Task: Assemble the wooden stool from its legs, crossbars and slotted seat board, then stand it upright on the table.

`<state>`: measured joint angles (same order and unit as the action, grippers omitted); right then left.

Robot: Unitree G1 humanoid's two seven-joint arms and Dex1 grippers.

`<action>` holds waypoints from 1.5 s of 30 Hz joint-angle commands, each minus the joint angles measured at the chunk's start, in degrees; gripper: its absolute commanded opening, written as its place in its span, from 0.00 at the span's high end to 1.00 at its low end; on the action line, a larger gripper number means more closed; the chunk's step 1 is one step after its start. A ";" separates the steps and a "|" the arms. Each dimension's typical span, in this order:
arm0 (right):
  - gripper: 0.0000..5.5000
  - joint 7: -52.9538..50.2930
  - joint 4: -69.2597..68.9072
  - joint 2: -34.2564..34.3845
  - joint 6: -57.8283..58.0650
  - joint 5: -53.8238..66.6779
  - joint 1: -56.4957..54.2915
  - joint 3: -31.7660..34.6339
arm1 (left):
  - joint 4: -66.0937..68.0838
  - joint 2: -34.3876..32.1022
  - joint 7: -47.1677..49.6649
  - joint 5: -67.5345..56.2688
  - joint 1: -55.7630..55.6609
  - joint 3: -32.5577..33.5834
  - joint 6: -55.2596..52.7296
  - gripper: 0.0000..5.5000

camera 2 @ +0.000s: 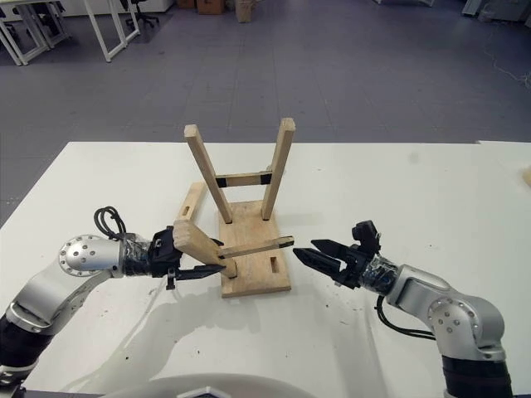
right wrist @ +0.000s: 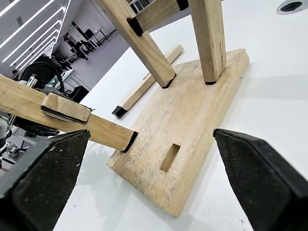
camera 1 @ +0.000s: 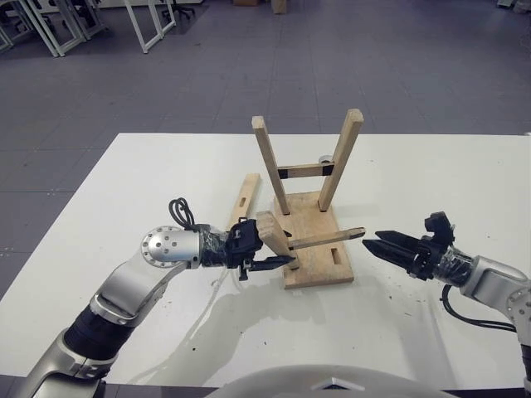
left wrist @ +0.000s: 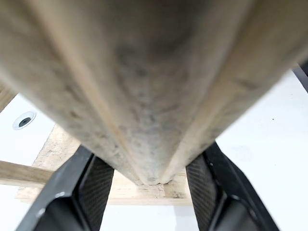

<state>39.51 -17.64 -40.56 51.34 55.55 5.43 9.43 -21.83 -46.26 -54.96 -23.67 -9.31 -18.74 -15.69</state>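
Light is bright, even and from above. The ceiling strip lights [right wrist: 38, 24] show as white streaks. The bench [camera 1: 431, 166] reads near-white, with mild glare and little texture. The seat board [right wrist: 192, 110] throws only a soft grey shadow on the bench beside it. The leg [left wrist: 154, 86] in my left pincer [left wrist: 150, 161] sits too close: out of focus, underside dim.

Seat board [right wrist: 202, 110]: pale bare wood, matt, coarse grain. Held leg [left wrist: 154, 86]: same wood, rougher, greyed. Table [camera 1: 124, 191]: smooth white, slight sheen. Left hand's pads [left wrist: 96, 183]: black, finely textured.
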 commanded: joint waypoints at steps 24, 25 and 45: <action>0.14 7.89 4.01 -3.85 -9.97 -22.16 0.45 -8.79 | 14.84 -1.09 -8.25 14.69 -1.73 -0.44 10.01 0.20; 0.14 7.70 3.83 -3.71 -9.87 -22.16 0.57 -8.66 | 15.51 -1.38 -5.78 15.88 -1.13 1.14 8.36 0.18; 0.14 0.08 0.03 3.35 -7.53 -21.77 2.05 -6.58 | 14.61 29.02 38.73 11.46 7.76 16.08 -28.30 0.22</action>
<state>40.10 -17.40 -37.37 43.21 33.95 8.11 2.04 -9.13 -17.96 -15.83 -11.72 -2.81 -2.51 -43.31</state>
